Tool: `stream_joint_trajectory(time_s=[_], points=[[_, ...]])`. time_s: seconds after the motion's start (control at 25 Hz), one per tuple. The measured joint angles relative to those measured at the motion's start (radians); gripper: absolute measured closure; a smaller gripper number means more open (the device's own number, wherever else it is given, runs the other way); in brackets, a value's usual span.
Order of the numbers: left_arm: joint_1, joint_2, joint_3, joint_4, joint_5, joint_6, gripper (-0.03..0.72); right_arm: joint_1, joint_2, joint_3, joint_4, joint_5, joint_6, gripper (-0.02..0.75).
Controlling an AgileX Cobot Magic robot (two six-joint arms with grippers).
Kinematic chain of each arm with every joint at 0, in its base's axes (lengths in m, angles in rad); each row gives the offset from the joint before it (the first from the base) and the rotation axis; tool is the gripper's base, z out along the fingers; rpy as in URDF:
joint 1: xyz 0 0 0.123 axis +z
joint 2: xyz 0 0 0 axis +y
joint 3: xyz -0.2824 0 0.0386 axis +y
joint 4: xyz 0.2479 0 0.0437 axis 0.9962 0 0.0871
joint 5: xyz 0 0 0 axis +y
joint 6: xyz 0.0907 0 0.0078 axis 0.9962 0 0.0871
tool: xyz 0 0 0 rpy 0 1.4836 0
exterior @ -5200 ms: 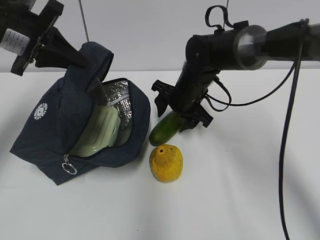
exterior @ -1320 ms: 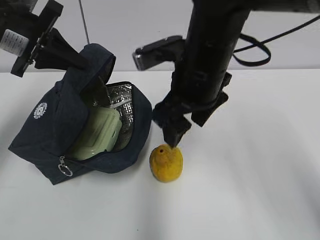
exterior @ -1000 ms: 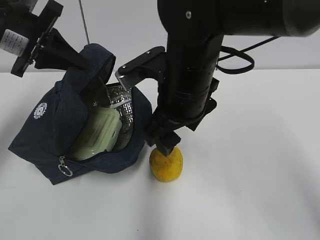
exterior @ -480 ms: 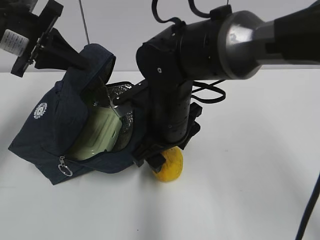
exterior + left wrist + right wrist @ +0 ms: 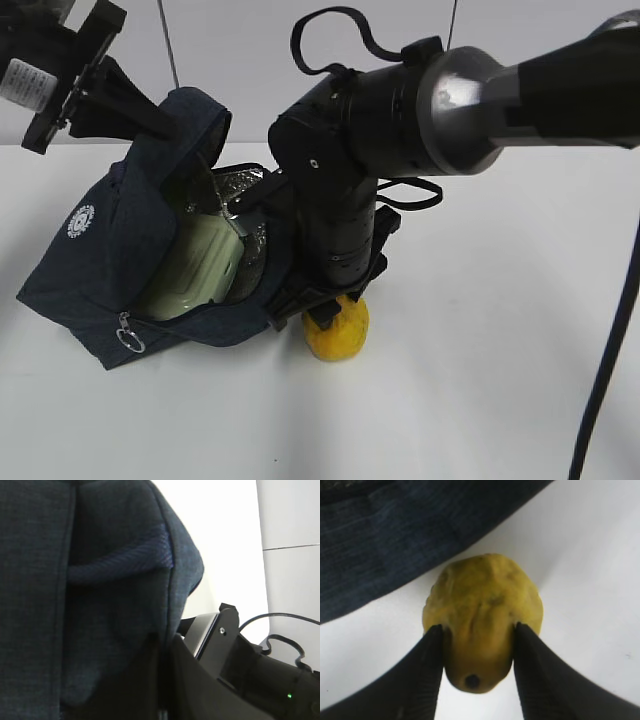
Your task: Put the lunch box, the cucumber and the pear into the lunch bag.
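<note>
Behind the big black right arm [image 5: 350,190], much of the scene is covered in the exterior view: the right gripper's fingers show at the top of the pear, and only the lower part of the pear [image 5: 338,332] shows on the white table [image 5: 480,400]. The right wrist view is clearer: both black fingers [image 5: 427,672] press against the sides of the pear, one on each side, so the pear is gripped while it sits on the table just beside the lunch bag [image 5: 110,260]. The left gripper can be made out in the exterior view (the left wrist view is filled almost fully by navy fabric), it is closed, and the left arm [image 5: 70,80] reaches to the raised top of the bag. The bag lies tilted with its mouth open toward the camera, showing silver lining [image 5: 240,190]. Inside it stands the lunch box [image 5: 200,270] with its pale green lid. The cucumber is not visible; I cannot tell where it is
</note>
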Motion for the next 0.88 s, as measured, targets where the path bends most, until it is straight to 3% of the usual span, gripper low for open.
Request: stream_joint_trajectory(time_s=[0.2,0.48,0.88], points=[[0.000,0.000,0.000,0.000,0.000,0.000,0.684,0.000,0.000,0.000,-0.044,0.001,0.000,0.457],[0.000,0.000,0.000,0.000,0.000,0.000,0.684,0.000,-0.005,-0.011,-0.080,0.061,0.000,0.468],[0.000,0.000,0.000,0.000,0.000,0.000,0.684,0.000,-0.175,-0.196,-0.053,0.134,-0.019,0.468]])
